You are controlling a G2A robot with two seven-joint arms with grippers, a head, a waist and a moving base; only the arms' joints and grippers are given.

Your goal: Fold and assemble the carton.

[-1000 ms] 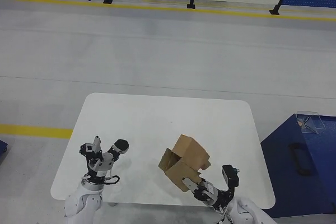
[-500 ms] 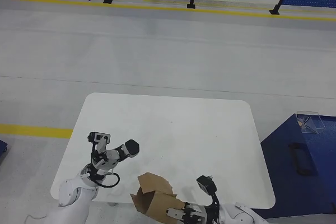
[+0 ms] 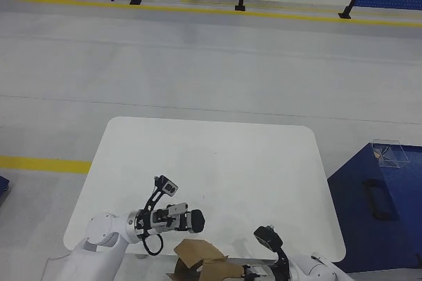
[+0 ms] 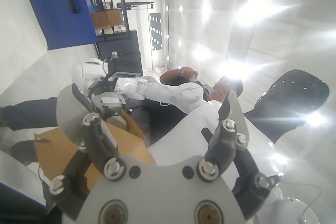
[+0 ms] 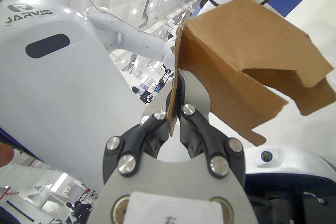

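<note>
Past table's (image 3: 211, 154) near edge: carton (image 5: 236, 51) flap pinched between right fingers (image 5: 194, 93); left fingers (image 4: 235, 114) spread, near carton.

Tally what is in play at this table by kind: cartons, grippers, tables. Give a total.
Cartons: 1, the brown carton, its flaps not yet closed
Grippers: 2, the left gripper open, the right gripper clamped on a carton flap
Tables: 1, the white table
Total: 4
</note>
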